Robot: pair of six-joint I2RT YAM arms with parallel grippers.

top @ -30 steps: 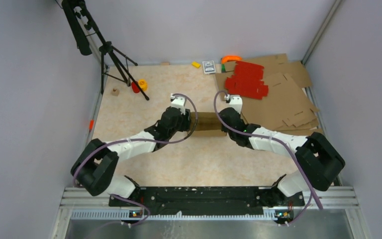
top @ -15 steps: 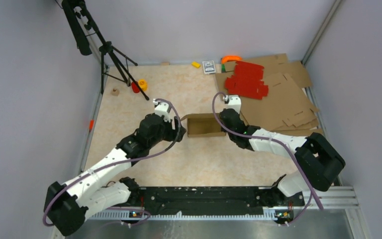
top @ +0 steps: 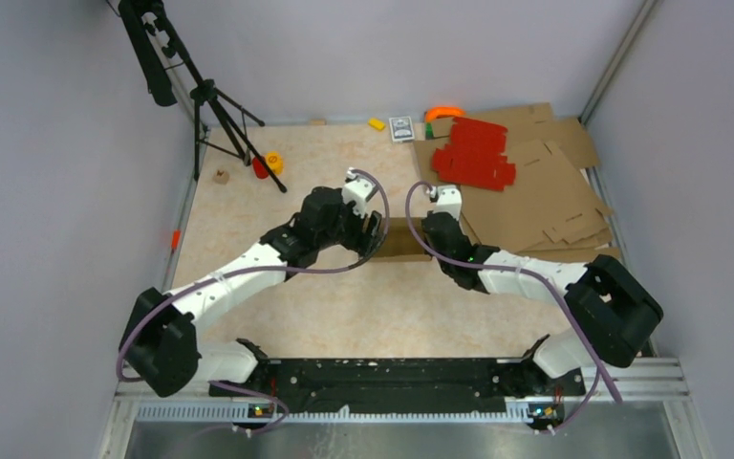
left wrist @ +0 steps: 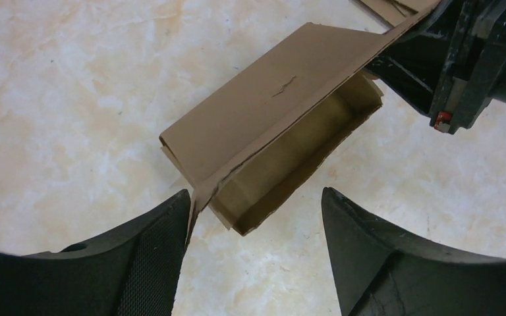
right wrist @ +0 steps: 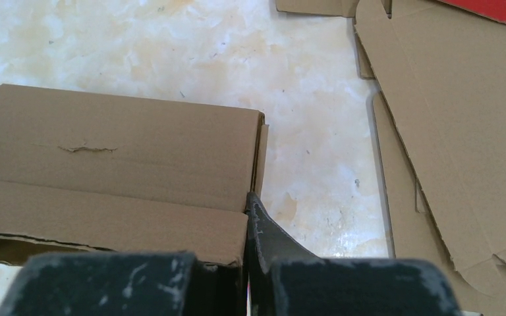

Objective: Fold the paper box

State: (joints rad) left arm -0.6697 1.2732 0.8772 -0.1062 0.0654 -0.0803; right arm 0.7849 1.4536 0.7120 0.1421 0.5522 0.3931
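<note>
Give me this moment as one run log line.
object: brown corrugated cardboard box, partly folded, one long side open | left pincer: open, at lid flap's left corner | right pincer: shut on box's far edge

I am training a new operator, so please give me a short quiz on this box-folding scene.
1. True or false: the left pincer is shut on the paper box.
2. What colour are the sheets lying on the flat brown cardboard? A red, B blue, C green.
3. Fill in: the ___ pincer grips one end of the box.
Key: 1 false, its jaws stand open; 2 A; 3 right, the right pincer.
</note>
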